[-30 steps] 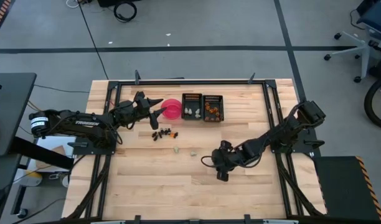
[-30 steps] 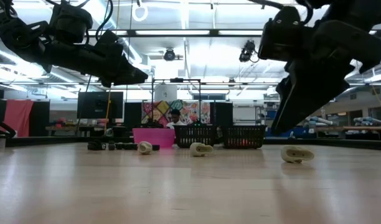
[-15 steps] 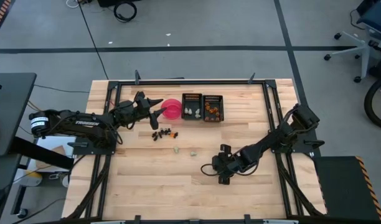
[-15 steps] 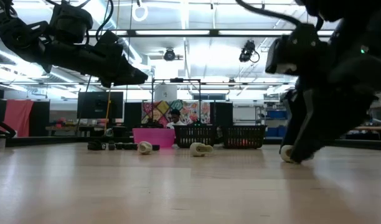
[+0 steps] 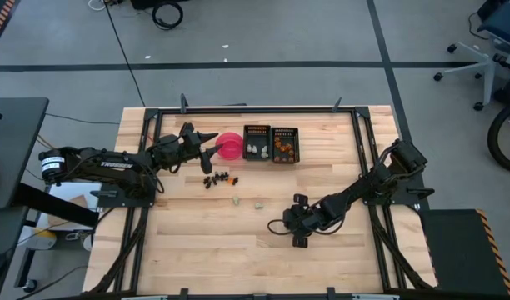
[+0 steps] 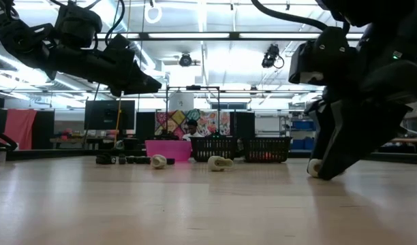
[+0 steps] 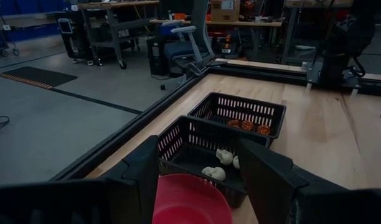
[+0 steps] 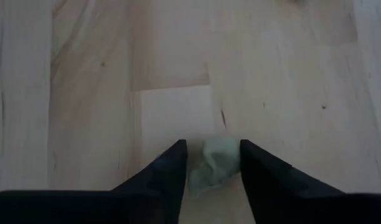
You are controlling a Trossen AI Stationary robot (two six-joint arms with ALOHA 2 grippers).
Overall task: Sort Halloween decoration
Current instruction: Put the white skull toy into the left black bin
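right gripper (image 8: 210,167) down on the table, jaws narrowed around a pale trinket (image 8: 214,163) sitting between the fingertips, grip not confirmed; looks light, hard and small, likely slippery, best pinched across its middle; left gripper (image 5: 212,146) hovers part open, empty.

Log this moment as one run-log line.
right claw: down at table, fingers around pale piece | left claw: open, above pink bowl | trays: partly filled
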